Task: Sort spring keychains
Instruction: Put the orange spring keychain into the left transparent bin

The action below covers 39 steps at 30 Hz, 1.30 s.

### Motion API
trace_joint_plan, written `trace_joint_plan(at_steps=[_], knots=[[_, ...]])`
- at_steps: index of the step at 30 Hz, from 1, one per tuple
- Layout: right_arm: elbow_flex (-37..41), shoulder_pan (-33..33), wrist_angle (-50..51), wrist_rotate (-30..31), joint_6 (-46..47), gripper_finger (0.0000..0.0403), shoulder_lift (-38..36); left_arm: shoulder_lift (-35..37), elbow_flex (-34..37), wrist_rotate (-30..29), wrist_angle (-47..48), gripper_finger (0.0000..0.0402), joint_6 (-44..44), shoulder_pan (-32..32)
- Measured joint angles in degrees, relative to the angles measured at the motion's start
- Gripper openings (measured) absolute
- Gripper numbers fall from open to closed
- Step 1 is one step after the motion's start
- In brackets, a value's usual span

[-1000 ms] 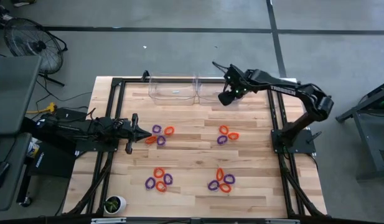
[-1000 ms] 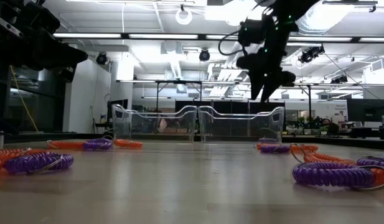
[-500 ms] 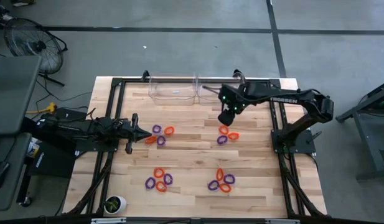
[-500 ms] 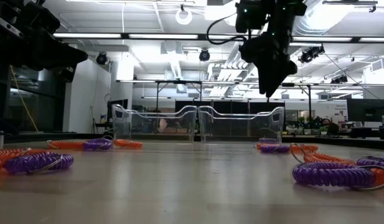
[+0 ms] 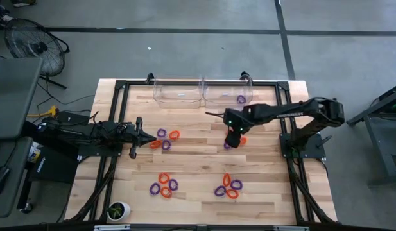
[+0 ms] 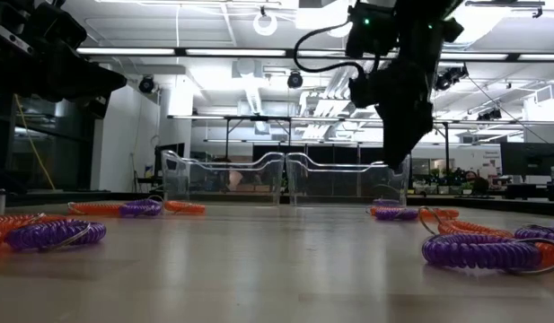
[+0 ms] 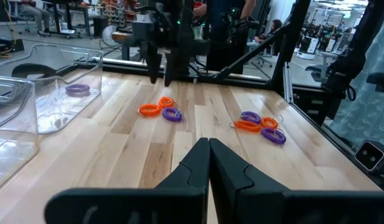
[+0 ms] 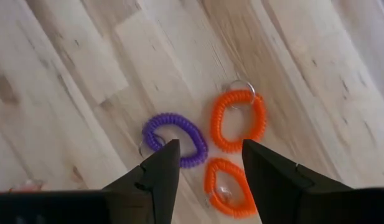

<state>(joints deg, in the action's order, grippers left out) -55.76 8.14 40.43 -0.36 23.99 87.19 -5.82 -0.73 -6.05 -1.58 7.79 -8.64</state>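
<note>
Hovering right end effector [image 8: 207, 171], fingers spread, over purple keychain [image 8: 173, 138] beside two orange ones on tabletop [image 5: 198, 160], likely lining up next pick. One purple keychain [image 5: 241, 99] lies in right clear bin [image 5: 224, 94]. Left end effector [image 7: 208, 163] pressed together, parked near left cluster.

Counted sixteen spring keychains [image 5: 165, 145]. Purple: eight, seven on the table [image 5: 198, 160] and one inside a bin. Orange: eight, all on the table. They sit in four clusters: three clusters of four (two purple, two orange each) and one cluster of three (one purple, two orange). Clear bins [image 5: 169, 99]: two. Robot arms: two.
</note>
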Motion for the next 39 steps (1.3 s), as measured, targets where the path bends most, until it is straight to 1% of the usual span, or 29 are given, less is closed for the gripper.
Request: trace_joint_plan(at_steps=[3, 8, 12, 17, 23, 29, 34, 39], knots=[[0.92, -0.07, -1.82, 0.14, 1.18, 0.0173, 1.79, 0.01, 0.0, 0.0, 0.0, 0.0, 0.0, 0.0], [-0.33, 1.17, -2.44, 1.22, 2.48, 0.018, 6.23, 0.02, 0.0, 0.0, 0.0, 0.0, 0.0, 0.0], [-1.39, 2.14, -3.68, 1.07, 6.45, 0.0181, 9.13, 0.01, 0.0, 0.0, 0.0, 0.0, 0.0, 0.0], [-1.95, 2.34, -3.72, -0.66, 11.28, 0.0182, 12.18, 0.02, 0.0, 0.0, 0.0, 0.0, 0.0, 0.0], [-2.01, 2.36, -3.67, 0.1, 12.95, 0.0182, 14.84, 0.01, 0.0, 0.0, 0.01, 0.0, 0.0, 0.0], [-2.06, 2.36, -4.22, 0.17, 13.79, 0.0181, 15.66, 0.02, 0.0, 0.0, 0.0, 0.0, 0.0, 0.0], [-2.04, 2.38, -4.27, 0.0, 16.65, 0.0162, 15.72, 0.02, 0.0, 0.0, 0.01, 0.0, 0.0, 0.0], [-1.95, 2.58, -3.97, -0.47, 17.14, 0.011, 15.76, 0.02, 0.0, 0.0, 0.0, 0.0, 0.0, 0.0]])
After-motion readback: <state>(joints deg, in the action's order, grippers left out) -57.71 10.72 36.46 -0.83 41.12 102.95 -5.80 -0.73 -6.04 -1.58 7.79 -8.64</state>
